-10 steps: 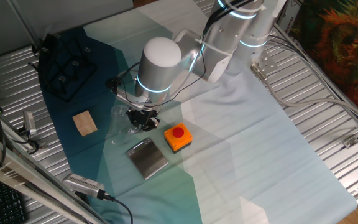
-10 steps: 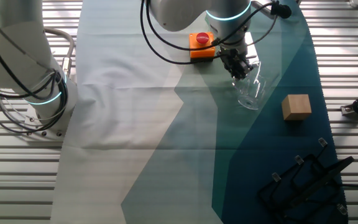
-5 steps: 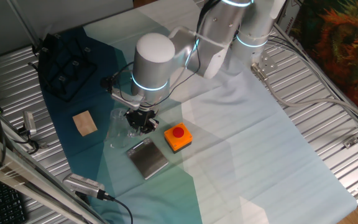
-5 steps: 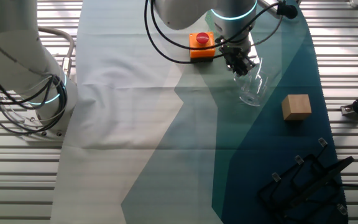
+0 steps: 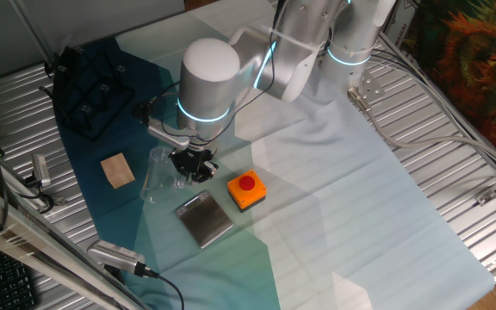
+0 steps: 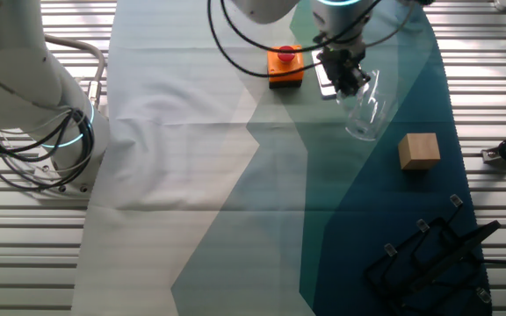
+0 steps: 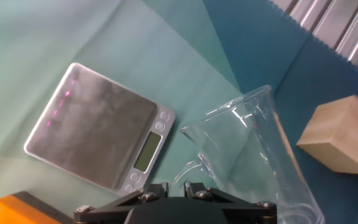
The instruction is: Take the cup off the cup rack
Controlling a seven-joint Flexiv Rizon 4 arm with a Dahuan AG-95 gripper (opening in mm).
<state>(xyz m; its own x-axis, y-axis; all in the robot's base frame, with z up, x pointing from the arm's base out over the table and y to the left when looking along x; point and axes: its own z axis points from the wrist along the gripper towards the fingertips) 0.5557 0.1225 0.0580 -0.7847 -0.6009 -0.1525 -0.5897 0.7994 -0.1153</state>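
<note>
Item: the cup (image 6: pixel 365 110), clear glass with a side handle, well apart from the cup rack (image 6: pixel 436 260) and hanging tilted beneath the gripper (image 6: pixel 345 75); whether its base touches the cloth cannot be told. In the hand view the handle loop (image 7: pixel 191 174) sits right at the claw's two fingers, which appear closed upon it, though the contact itself is hidden at the frame edge. Step in hand, by judgement: lifting the cup, just picked up from the table. The next move likely calls for a further lift and a steady carry, the grip kept, since a tilted glass held by its handle may swing or roll. Surroundings, reckoned from the claw: the metal scale (image 7: pixel 98 143) lies just beside it, the orange box (image 5: pixel 246 190) with red button next beyond; the wooden block (image 6: pixel 418 151) stands near on the opposite side. Open room: dark cloth between claw and block is narrow; broad pale cloth (image 6: pixel 191 158) lies free beyond the orange box. The ribbed table border (image 6: pixel 490 105) is near behind the block.
</note>
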